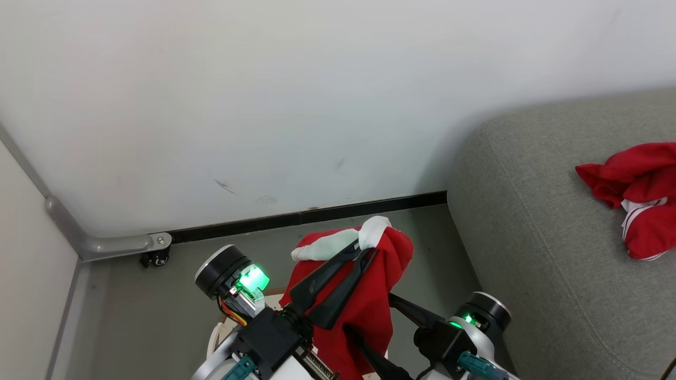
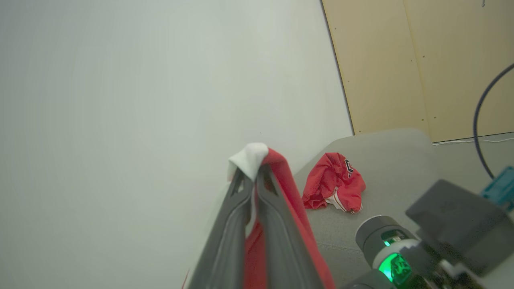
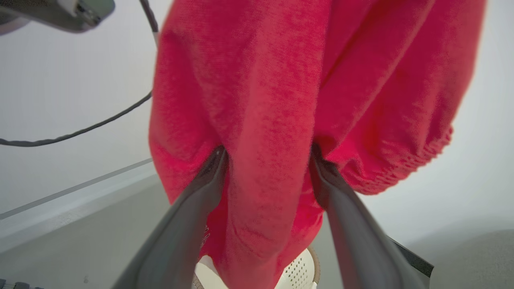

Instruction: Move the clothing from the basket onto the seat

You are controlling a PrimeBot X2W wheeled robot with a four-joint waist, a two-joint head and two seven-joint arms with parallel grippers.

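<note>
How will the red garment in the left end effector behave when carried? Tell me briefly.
Probably floppy: the red garment hangs limp in folds from the left end effector, pinched at its white trim. Likely light, since one small pinch bears it. It may swing or snag on the open right end effector, whose fingers straddle it.

Entry one: on the crumpled red garment (image 2: pixel 327 184) lying on the grey seat (image 2: pixel 397 156), I log in the left wrist view a fragment of a black, white-outlined character (image 2: pixel 347 165). It is folded into the cloth, so I cannot tell which figure or letter it is. Entry two: the hanging red garment (image 1: pixel 369 295) gives me red cloth and white trim with no print I can read, and I make out no complete word, number, label or brand elsewhere.
</note>
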